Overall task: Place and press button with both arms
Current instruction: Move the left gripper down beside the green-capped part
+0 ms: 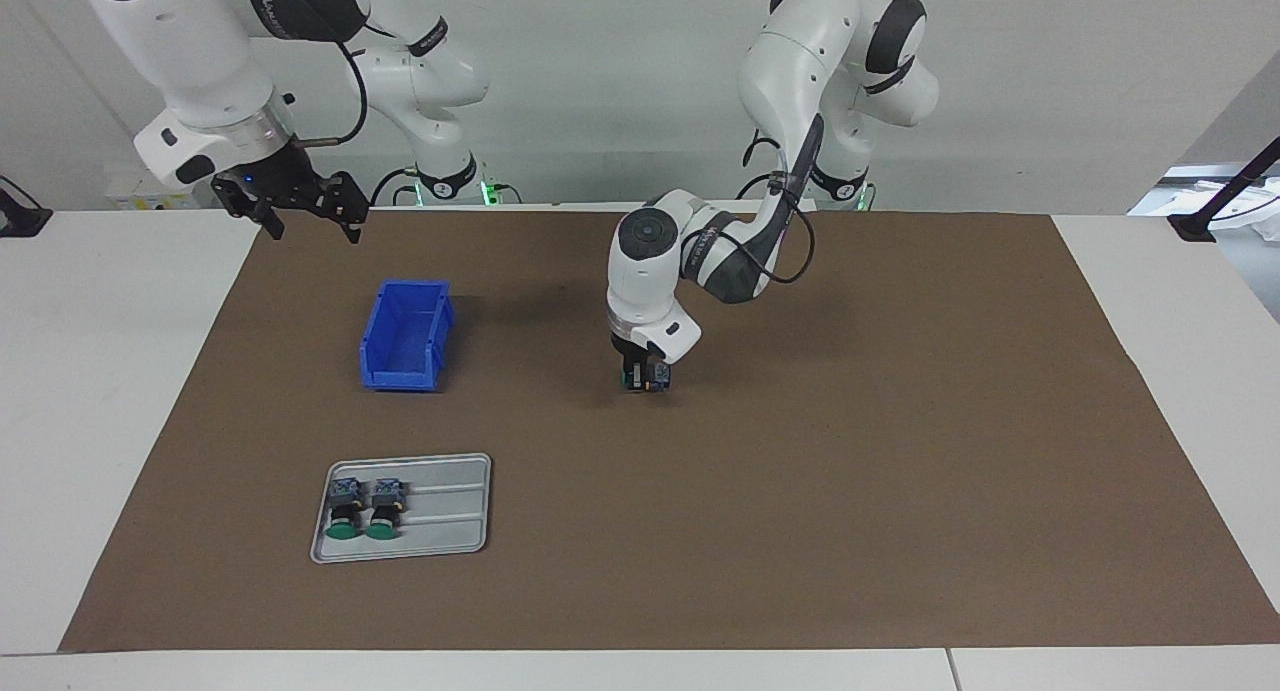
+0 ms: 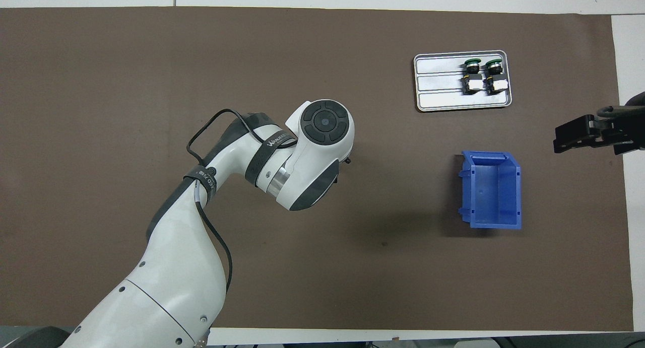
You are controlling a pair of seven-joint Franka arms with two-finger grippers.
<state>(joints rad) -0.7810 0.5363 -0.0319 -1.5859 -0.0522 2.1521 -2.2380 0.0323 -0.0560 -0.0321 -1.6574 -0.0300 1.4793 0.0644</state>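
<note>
The left gripper (image 1: 645, 374) pinches the button (image 1: 652, 376) low at mid-worktop (image 1: 900, 471), probably to pick it up. The right gripper (image 1: 300, 209) waits spread, raised near the blue bin (image 1: 405, 336).

Both arms (image 1: 790, 101) are built of large, rounded white shells with dark grey caps and bands at the joints. The left arm (image 2: 211, 197) carries a round dark grey end cap with a ring pattern, a black strap printed with white lettering, a bare metal ring at the wrist, and a thin black cable looping along its side. The right arm (image 1: 215, 61) has the same white casing, a silver wrist ring and a looping black cable. Small dark screw holes dot the shells. Each arm ends in black gripper hardware.
</note>
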